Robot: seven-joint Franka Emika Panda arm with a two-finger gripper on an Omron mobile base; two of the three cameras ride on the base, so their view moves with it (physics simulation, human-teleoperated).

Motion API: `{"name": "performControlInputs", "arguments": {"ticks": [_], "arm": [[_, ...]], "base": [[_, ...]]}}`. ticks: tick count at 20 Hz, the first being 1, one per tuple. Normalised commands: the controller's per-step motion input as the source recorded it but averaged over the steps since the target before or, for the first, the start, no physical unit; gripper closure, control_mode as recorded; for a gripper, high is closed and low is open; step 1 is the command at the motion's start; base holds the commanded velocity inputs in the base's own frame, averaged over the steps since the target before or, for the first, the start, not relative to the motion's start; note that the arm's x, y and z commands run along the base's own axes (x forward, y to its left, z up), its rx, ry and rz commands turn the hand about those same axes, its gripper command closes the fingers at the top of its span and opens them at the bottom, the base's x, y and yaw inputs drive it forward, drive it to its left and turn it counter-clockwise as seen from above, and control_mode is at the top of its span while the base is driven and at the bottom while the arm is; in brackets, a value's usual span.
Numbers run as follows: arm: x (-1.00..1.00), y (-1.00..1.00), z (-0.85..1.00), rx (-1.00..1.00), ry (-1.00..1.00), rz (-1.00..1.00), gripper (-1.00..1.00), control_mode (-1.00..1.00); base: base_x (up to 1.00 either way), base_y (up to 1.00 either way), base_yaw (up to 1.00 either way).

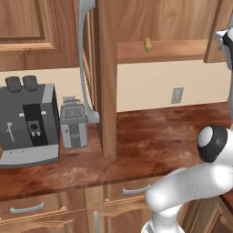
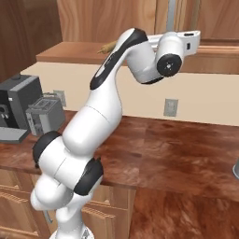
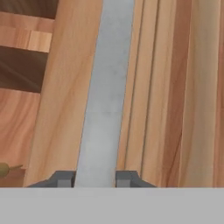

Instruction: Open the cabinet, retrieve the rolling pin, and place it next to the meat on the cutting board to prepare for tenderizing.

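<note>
Cabinet (image 1: 107,68): upper wall unit, one door swung open; inner shelf (image 1: 164,50) carries the rolling pin.
Coffee machine (image 1: 28,123): on the counter, left of the cabinet's open door.
Toaster (image 1: 73,123): just right of the coffee machine.
Rolling pin (image 1: 148,44): on the cabinet shelf, end-on.
Gripper (image 3: 95,178): clamped on the cabinet's grey bar handle (image 3: 106,94).
Writing: none readable.

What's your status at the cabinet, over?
Gripper shut on cabinet handle. One cabinet door swung open. Rolling pin on shelf, untouched. Nothing blocking.
</note>
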Motion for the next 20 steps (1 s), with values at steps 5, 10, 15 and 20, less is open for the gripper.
{"name": "performControlInputs", "arguments": {"ticks": [5, 10, 15, 20], "arm": [[0.00, -0.51, -0.02, 0.00, 0.05, 0.03, 1.00, -1.00], [-0.07, -0.63, 0.00, 0.00, 0.00, 0.03, 1.00, -1.00], [-0.31, -0.70, 0.00, 0.00, 0.00, 0.03, 1.00, -1.00], [-0.42, -0.68, 0.00, 0.00, 0.00, 0.01, 1.00, -1.00]], "base": [[0.00, 0.00, 0.00], [0.00, 0.00, 0.00], [0.00, 0.00, 0.00], [0.00, 0.00, 0.00]]}}
